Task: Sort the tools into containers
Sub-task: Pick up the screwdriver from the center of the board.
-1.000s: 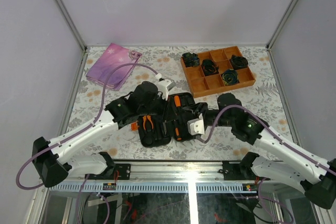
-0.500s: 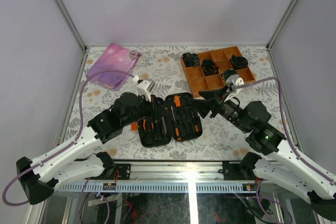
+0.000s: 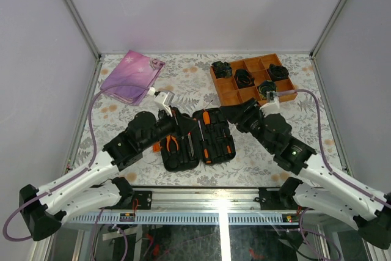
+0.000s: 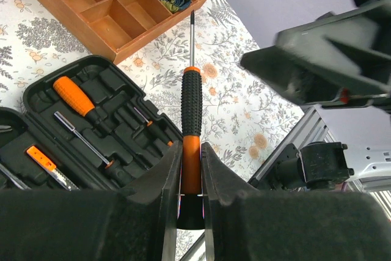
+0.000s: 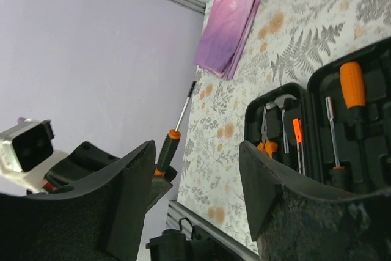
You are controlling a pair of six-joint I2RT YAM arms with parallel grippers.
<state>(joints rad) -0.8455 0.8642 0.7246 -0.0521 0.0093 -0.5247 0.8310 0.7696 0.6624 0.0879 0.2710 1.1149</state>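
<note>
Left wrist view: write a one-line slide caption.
Left tool clamps an orange-and-black screwdriver, open tool case behind it.

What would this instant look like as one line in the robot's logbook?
left gripper: shut on screwdriver, near tool case | right gripper: open, empty | tool case: open, partly filled

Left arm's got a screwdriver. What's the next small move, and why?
Probably hold the left gripper up for a handover: it is shut on the screwdriver, held in the air beside the case, and the open right gripper is close to it.
</note>
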